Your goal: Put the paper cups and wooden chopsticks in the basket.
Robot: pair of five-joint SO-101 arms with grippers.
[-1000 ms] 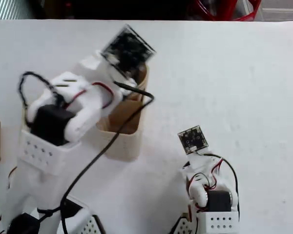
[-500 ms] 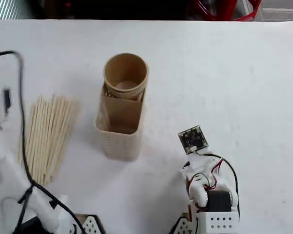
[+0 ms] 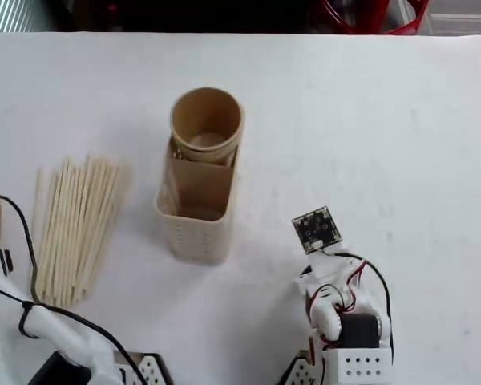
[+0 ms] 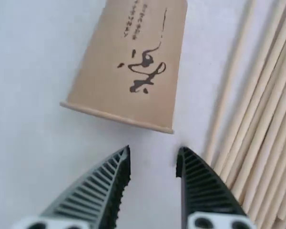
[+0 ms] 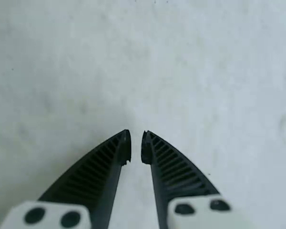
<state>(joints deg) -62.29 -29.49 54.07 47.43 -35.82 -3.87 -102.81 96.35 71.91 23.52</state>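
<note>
1. One paper cup [image 4: 128, 67] lies on its side on the table [image 3: 385, 120], with its wide mouth turned toward the left gripper [image 4: 152, 160].
2. The left gripper has its jaws apart and empty. It hangs just in front of the cup's rim and does not touch it.
3. The wooden chopsticks [image 3: 74, 228] lie in a loose fan on the table, just beside this cup and to the side of the basket [image 3: 194, 237].
4. The basket already holds stacked cups [image 3: 207, 120] standing upright at its far end. The near part of the basket looks free.
5. The right gripper [image 5: 136, 143] is over bare table with its jaws almost together, and it holds nothing.
6. I judge the cup to be very light with a thin wall, so a strong squeeze may dent it. On its side it may also roll away.
7. A good hold seems to be at the rim, one finger inside the mouth and one outside, because the rolled edge is the stiffest part.
8. The chopsticks look stiff, light and smooth. As a loose bundle they may slip or spread, so the middle of the bundle seems the best place to take them.
</note>
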